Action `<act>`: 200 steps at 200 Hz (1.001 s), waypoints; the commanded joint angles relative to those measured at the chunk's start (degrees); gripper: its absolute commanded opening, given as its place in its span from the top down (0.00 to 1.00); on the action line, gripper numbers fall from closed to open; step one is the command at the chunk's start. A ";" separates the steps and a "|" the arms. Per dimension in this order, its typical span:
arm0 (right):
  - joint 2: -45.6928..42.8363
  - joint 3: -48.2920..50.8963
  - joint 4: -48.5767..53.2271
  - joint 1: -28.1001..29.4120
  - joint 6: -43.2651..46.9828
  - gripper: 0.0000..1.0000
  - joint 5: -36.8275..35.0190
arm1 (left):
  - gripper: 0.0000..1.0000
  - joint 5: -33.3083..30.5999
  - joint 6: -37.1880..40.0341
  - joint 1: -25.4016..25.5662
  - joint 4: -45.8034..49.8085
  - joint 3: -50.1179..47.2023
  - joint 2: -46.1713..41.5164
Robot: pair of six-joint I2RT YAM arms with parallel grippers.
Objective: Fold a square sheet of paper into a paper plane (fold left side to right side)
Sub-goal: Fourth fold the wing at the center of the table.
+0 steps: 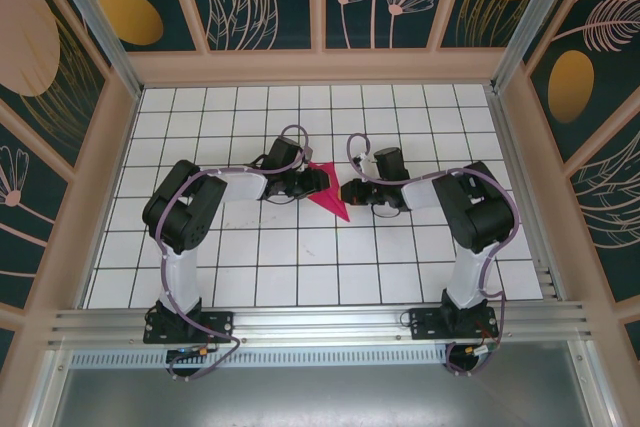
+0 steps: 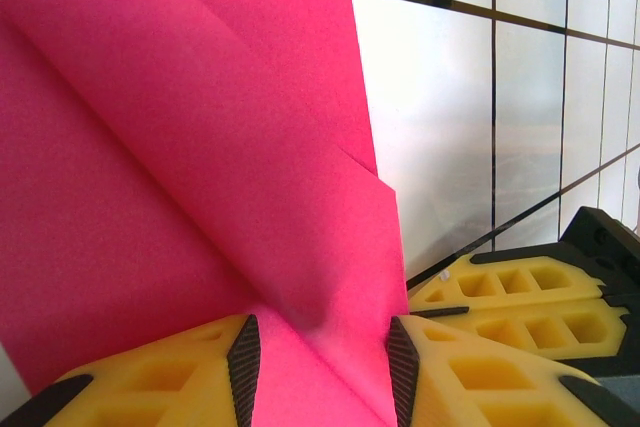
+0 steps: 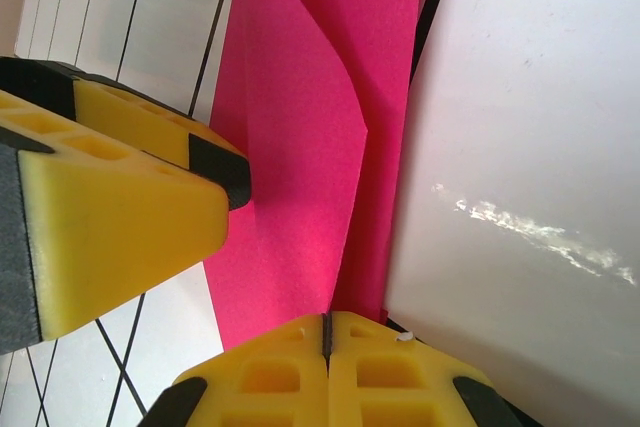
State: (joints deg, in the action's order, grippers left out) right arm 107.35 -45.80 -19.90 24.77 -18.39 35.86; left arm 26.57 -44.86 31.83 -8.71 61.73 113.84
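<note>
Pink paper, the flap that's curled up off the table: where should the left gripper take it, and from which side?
I'd pinch the pink paper near the lifted flap's free edge, coming from where the left gripper sits: that flap stands off the table between its open fingers, while the rest seems to lie flat.

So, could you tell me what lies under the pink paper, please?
The white gridded table lies under the folded pink paper. A raised flap covers the lower layers, and the tiles beneath are hidden.
</note>
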 commanded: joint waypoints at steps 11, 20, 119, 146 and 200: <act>1.63 -1.33 2.01 -0.28 0.95 0.95 -0.61 | 0.58 -1.40 1.09 0.16 2.58 0.05 0.15; 1.79 -1.23 2.22 -0.22 0.99 0.95 -0.68 | 0.58 -1.35 1.09 0.16 2.60 0.05 0.06; 3.86 -0.81 10.39 0.36 0.12 0.95 -6.01 | 0.49 -3.07 3.74 0.07 7.54 1.95 -5.75; 4.27 -1.00 11.34 0.36 0.27 0.95 -6.35 | 0.47 -3.98 4.53 -0.13 9.06 2.18 -8.86; 4.59 -1.65 12.02 0.77 0.94 0.95 -6.84 | 0.61 2.16 2.07 0.55 4.25 4.43 -4.06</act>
State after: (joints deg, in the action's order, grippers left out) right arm 107.92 -48.03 -15.16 24.95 -18.41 34.94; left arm 25.28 -41.91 31.90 -2.50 63.92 106.65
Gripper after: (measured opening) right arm 0.065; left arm 0.395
